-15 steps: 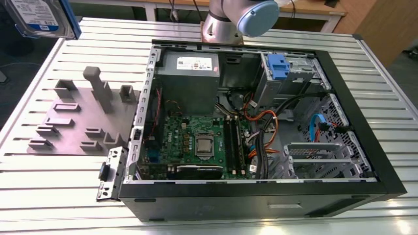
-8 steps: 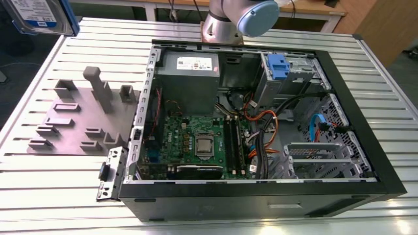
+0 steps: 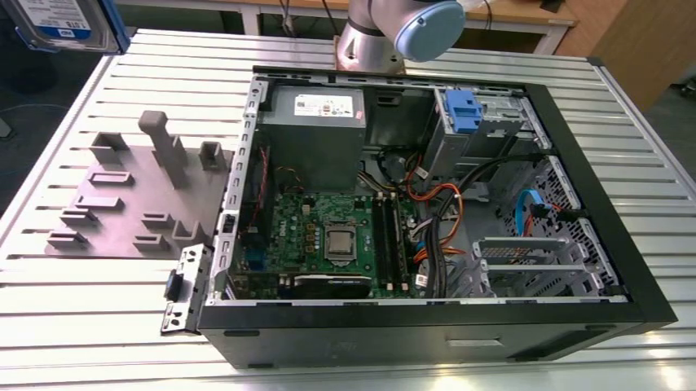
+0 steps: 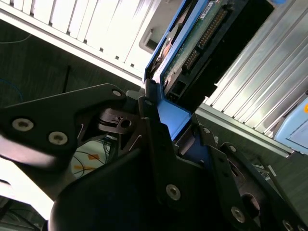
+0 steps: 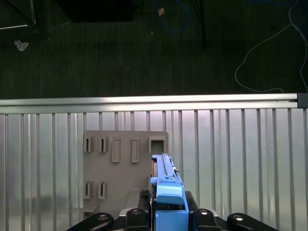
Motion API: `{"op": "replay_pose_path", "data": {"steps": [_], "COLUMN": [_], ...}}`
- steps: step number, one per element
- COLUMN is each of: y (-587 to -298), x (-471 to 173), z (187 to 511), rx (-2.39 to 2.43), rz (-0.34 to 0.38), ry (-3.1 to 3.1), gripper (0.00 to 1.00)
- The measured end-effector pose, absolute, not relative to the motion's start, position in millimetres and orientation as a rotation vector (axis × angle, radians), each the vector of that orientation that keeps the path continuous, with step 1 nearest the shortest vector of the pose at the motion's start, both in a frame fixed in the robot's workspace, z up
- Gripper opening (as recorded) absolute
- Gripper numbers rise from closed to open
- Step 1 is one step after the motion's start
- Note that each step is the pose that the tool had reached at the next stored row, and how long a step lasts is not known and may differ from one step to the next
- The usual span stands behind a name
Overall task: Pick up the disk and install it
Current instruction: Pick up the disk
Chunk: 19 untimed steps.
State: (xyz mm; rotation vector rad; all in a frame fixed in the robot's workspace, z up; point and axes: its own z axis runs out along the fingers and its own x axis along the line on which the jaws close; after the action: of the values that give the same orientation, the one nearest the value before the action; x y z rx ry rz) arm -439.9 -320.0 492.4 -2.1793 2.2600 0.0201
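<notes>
In the exterior view the disk (image 3: 57,23), silver-grey with a white-and-blue label and a blue bracket, hangs high at the far left corner, above the table's edge. In both wrist views my gripper (image 4: 171,122) is shut on its blue bracket. The second wrist view shows the disk (image 4: 192,43) from its circuit-board side, sticking out past the black fingers (image 4: 149,120). In the first wrist view the disk (image 5: 166,185) stands edge-on between the jaws of the gripper (image 5: 168,217), above the grey fixture plate (image 5: 120,166).
An open computer case (image 3: 609,244) lies on the slatted metal table (image 3: 109,269), with a grey drive cage and blue handle (image 3: 462,110) at its far right. The grey fixture plate (image 3: 130,195) with upright holders lies on the exterior view's left. The arm's base (image 3: 376,37) stands behind the case.
</notes>
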Motion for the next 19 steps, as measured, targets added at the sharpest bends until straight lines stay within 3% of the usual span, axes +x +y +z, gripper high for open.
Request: {"op": "replay_pose_path", "data": {"steps": [19], "y": [-320.4], "x": [-440.0], "z": [501.0], "rx": [-2.179], "rz": [0.020], "ry": [2.260], "gripper": [0.36]}}
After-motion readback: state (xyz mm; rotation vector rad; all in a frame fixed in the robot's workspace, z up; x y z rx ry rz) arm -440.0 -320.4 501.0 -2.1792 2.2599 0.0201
